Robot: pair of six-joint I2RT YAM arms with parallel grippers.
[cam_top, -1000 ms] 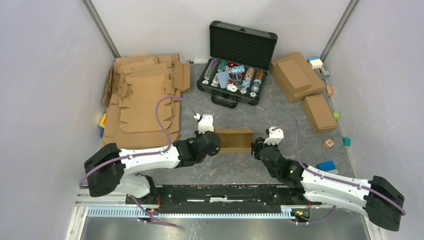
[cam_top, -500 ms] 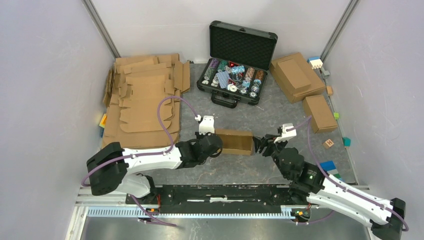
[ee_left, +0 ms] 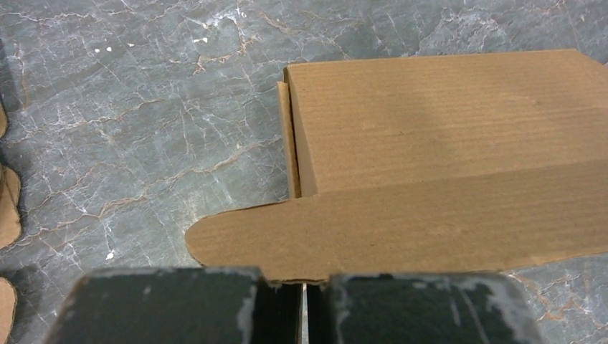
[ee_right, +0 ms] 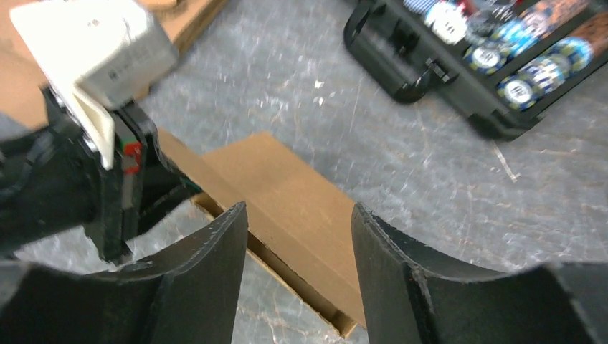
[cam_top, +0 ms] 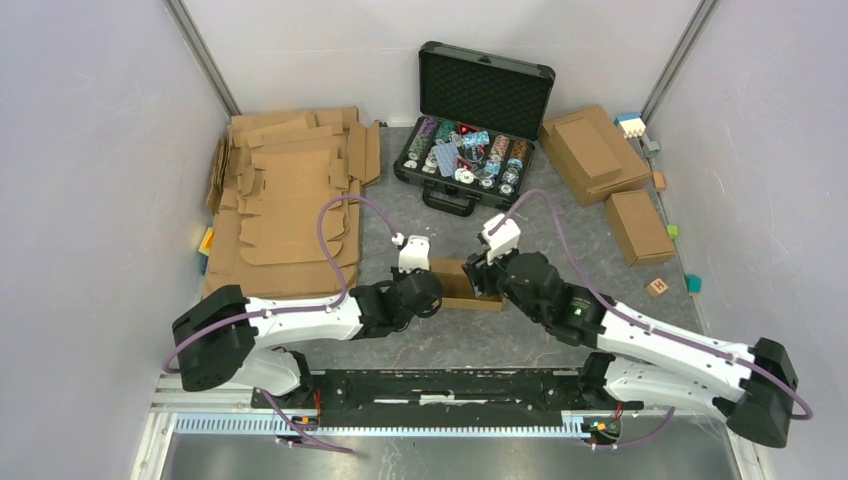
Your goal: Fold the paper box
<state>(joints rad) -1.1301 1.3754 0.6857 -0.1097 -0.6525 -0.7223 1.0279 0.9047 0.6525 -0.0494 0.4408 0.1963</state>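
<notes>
box: the paper box point(ee_left: 444, 143) sits mid-table between the arms, top still partly open, one rounded flap lying flat toward the left gripper point(ee_left: 301, 309)
axis: long side runs left-right across the table
left gripper: fingers pressed together right at that flap's edge, can't tell if they're nipping it
right gripper point(ee_right: 300, 218): spread, empty, hovering over the box's right half
hidden: right end is under the right arm from above, and the right wrist view is blurry

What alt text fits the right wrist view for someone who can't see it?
The right gripper, jaws open, hovers over the paper box, a brown cardboard box lying on the grey marbled table. The left gripper sits at the box's left end; a black case of poker chips lies upper right.
</notes>
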